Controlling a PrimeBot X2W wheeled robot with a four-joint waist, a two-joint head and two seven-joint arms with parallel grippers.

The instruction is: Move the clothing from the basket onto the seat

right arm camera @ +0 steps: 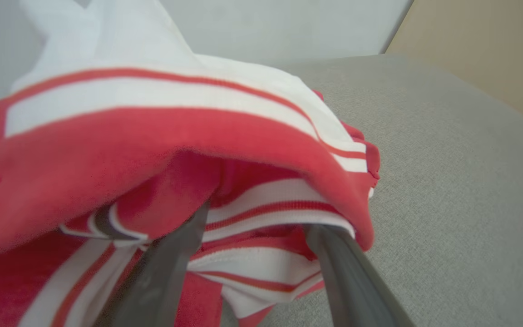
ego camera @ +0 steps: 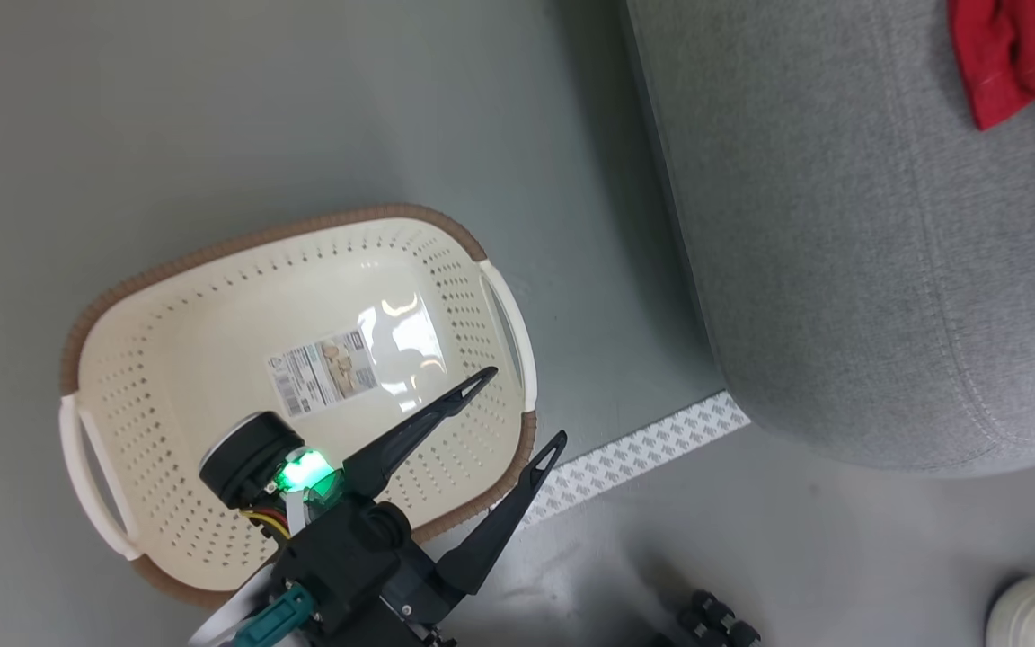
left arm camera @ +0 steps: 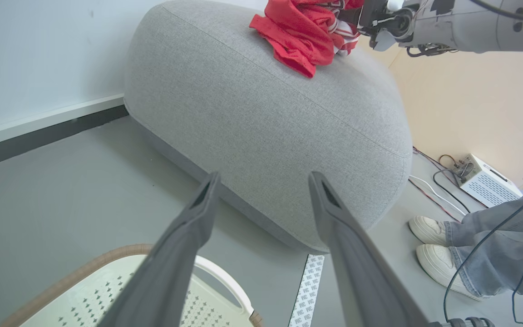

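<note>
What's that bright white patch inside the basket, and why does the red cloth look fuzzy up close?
Head view: glare off the glossy bottom of the basket. Right wrist view: the clothing, very near the lens, blurs; the seat looks sharper.

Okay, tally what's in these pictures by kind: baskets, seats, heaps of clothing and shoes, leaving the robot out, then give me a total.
basket: 1
seat: 1
heap of red clothing: 1 (how many garments are in it cannot be told)
white shoes: 2
total: 5
</note>
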